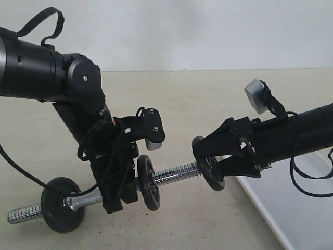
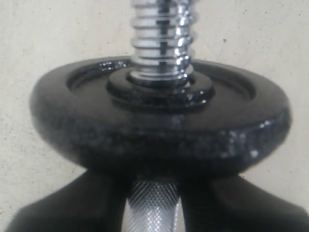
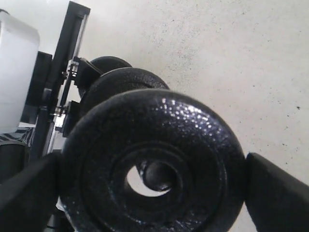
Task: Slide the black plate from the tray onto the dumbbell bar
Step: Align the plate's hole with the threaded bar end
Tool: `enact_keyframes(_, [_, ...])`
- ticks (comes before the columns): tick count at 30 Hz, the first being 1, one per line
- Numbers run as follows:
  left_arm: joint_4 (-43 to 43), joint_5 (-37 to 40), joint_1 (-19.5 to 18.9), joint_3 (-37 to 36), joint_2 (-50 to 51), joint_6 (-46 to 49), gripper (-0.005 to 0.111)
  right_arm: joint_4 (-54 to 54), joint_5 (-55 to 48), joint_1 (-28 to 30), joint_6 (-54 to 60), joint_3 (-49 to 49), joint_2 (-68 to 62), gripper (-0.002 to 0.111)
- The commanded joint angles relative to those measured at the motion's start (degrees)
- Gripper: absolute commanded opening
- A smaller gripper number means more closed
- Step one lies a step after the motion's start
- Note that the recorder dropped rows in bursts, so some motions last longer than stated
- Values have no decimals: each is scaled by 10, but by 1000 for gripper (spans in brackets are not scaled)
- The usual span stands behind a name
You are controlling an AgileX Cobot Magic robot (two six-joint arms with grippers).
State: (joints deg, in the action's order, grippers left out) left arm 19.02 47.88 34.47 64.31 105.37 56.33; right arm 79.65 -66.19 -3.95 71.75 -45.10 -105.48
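exterior view: my right gripper clasped the black plate, the dumbbell bar tip meeting it just ahead; my left gripper clamped that bar.

black plate: three; dumbbell bar: one; tray: one; gripper: two

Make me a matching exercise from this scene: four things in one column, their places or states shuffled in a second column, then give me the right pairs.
Things:
1. black plate
2. dumbbell bar
3. tray
4. outer plate at the bar's far end

States:
A. clamped by the left gripper
B. lying on the table beneath the right arm
C. held by the right gripper at the bar's threaded tip
D. standing with its rim on the table

Pairs: 1-C, 2-A, 3-B, 4-D.
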Motion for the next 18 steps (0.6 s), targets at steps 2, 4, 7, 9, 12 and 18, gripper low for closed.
enact_keyframes(2, [24, -3, 1, 10, -30, 1, 4, 17, -38, 0, 3, -1, 2, 0])
enact_keyframes(4, [24, -3, 1, 10, -30, 1, 4, 19, -38, 0, 3, -1, 2, 0])
enact_keyframes(7, [24, -5, 1, 10, -30, 1, 4, 20, -38, 0, 3, -1, 2, 0])
enact_keyframes(9, [24, -6, 1, 10, -30, 1, 4, 26, -38, 0, 3, -1, 2, 0])
enact_keyframes(12, [24, -10, 1, 10, -30, 1, 4, 32, -38, 0, 4, -1, 2, 0])
enact_keyframes(18, [24, -13, 1, 10, -30, 1, 4, 40, -38, 0, 7, -1, 2, 0])
